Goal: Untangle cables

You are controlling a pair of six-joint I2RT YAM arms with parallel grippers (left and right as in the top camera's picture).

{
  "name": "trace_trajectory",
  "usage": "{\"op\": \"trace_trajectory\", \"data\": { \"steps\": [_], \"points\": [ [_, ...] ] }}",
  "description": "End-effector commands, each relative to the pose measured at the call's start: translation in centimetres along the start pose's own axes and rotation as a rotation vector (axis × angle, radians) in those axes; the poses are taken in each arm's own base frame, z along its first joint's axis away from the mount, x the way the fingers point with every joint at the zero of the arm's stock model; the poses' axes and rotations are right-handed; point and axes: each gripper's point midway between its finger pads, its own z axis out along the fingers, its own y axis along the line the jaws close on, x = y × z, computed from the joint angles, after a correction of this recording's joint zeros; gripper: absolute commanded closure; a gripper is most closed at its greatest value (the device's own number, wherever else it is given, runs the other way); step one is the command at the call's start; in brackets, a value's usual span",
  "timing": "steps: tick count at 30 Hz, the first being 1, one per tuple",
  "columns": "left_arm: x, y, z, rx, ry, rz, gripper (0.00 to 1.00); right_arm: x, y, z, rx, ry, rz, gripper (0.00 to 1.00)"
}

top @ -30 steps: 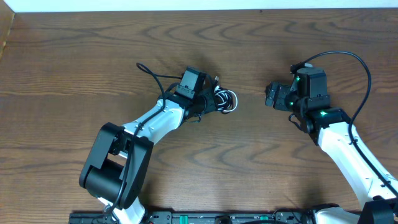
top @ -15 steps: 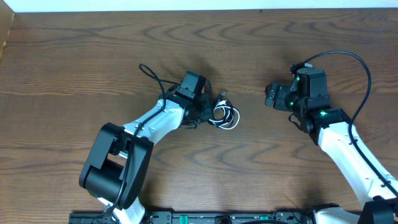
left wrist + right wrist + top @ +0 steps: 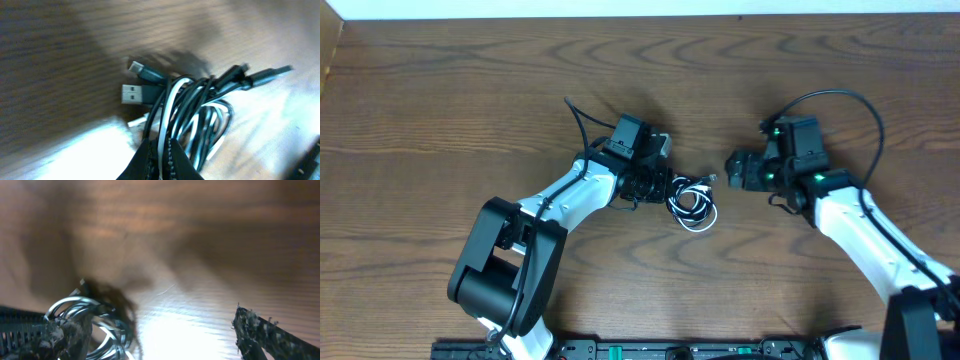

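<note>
The cables are thin black and white cords, wound into one small tangled bunch of loops. The bunch lies on the wood surface near the middle of the overhead picture. In the left wrist picture, metal plugs stick out on its left side. The left gripper pinches some cords.

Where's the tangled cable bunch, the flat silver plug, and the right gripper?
cables [image 3: 692, 201], overhead view, middle of the loops.
USB plug [image 3: 132, 93], left wrist view, its metal end.
right gripper [image 3: 729, 170], overhead view, between its fingertips.
</note>
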Motion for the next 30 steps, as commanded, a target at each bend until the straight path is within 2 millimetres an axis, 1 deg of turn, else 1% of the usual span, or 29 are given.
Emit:
{"op": "trace_trajectory", "data": {
  "steps": [1,7,10,12,13,16,19,22,24,28,30],
  "points": [
    [-0.1,-2.8,-1.0,0.125,0.005,0.076,0.93,1.6,2.2,1.1,-0.083,0.073,-0.053,0.13],
    [-0.5,-3.3,-1.5,0.138,-0.012,0.088,0.93,3.4,3.1,2.4,-0.086,0.133,-0.082,0.13],
    [-1.3,-4.0,-2.4,0.149,-0.054,0.112,0.93,4.0,3.7,2.6,-0.092,0.148,-0.099,0.12],
    [-2.3,-4.5,-3.4,0.159,-0.100,0.132,0.93,4.2,3.9,2.6,-0.095,0.151,-0.106,0.12],
    [-2.9,-4.8,-4.3,0.165,-0.131,0.144,0.93,4.2,4.0,2.6,-0.096,0.151,-0.109,0.11],
    [-3.8,-5.7,-6.4,0.177,-0.193,0.171,0.92,4.2,4.0,2.6,-0.094,0.151,-0.110,0.09],
    [-4.3,-7.0,-8.4,0.195,-0.247,0.197,0.93,4.2,4.1,2.6,-0.096,0.148,-0.111,0.08],
    [-4.4,-8.3,-9.8,0.217,-0.275,0.170,0.93,3.7,4.3,2.7,-0.105,0.127,-0.115,0.08],
    [-4.4,-8.5,-9.9,0.223,-0.274,0.150,0.93,3.3,4.8,2.7,-0.128,0.113,-0.119,0.08],
    [-4.3,-8.6,-9.9,0.227,-0.267,0.119,0.93,2.8,6.4,2.4,-0.214,0.098,-0.127,0.08],
    [-4.3,-8.2,-9.8,0.210,-0.267,0.112,0.92,2.6,6.6,2.4,-0.223,0.087,-0.131,0.08]
  ]
}}
